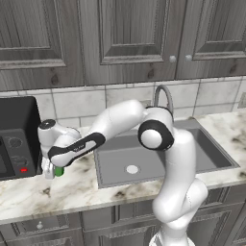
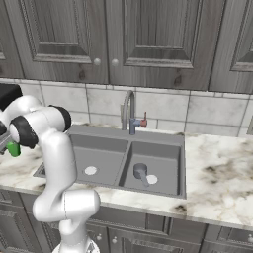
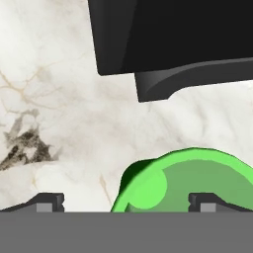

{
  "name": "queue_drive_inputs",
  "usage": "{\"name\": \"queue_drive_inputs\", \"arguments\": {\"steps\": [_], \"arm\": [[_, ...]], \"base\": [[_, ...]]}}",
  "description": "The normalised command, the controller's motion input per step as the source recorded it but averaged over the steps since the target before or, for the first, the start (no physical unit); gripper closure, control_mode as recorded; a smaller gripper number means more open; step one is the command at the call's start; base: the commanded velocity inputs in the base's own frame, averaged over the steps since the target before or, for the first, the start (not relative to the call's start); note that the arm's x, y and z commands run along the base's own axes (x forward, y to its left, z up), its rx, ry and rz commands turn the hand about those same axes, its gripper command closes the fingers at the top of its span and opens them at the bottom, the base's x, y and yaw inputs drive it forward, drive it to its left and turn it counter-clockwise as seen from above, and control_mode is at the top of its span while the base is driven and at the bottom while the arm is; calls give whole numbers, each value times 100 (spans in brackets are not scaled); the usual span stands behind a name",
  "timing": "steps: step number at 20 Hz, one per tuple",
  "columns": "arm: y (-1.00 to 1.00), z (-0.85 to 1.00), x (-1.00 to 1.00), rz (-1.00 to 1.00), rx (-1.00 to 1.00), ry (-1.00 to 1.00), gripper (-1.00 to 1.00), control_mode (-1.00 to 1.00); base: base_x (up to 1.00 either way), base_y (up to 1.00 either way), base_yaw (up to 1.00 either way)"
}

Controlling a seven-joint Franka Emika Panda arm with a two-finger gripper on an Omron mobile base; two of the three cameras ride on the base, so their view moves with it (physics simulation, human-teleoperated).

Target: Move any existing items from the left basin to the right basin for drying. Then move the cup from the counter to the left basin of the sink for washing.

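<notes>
From the left base view, the arm reaches far left over the counter [image 1: 144,192], and the gripper [image 1: 52,170] hangs low by the green cup [image 1: 58,170], just in front of a black microwave [image 1: 17,139]. The cup's green shows right beside the fingers, but whether they touch it cannot be told here. The left basin [image 1: 115,161] lies bare around its pale drain.

From the right base view, the grey metal cup [image 2: 141,173] sits in the right basin [image 2: 165,163] with its handle pointing toward the drain, so the 1st part of the job looks done. The green cup [image 2: 13,148] peeks out at the far left edge beside the arm. The faucet [image 2: 128,112] rises behind the sink [image 2: 180,163].

From the hand view, the 2 fingertips [image 3: 47,201] stand wide apart, and the green cup [image 3: 197,180] sits off-centre between them, crowding 1 tip. The jaws are wide, holding nothing yet. The risk, as I judge it: closing from this offset could nudge or tip the tumbler, or pinch only its rim so it slips during the lift
</notes>
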Motion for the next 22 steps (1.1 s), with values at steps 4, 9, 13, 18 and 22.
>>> {"name": "queue_drive_inputs", "arguments": {"steps": [4,9,13,18,22], "arm": [[6,-18,4,0,0,5,100,-100],[4,-9,0,0,0,4,100,-100],[0,0,3,1,0,0,100,-100],[-8,27,-1,-1,0,-1,100,-100],[-53,51,-1,-2,0,0,100,-100]], "base": [[0,0,0],[0,0,0],[0,0,0],[0,0,0],[0,0,0]]}}
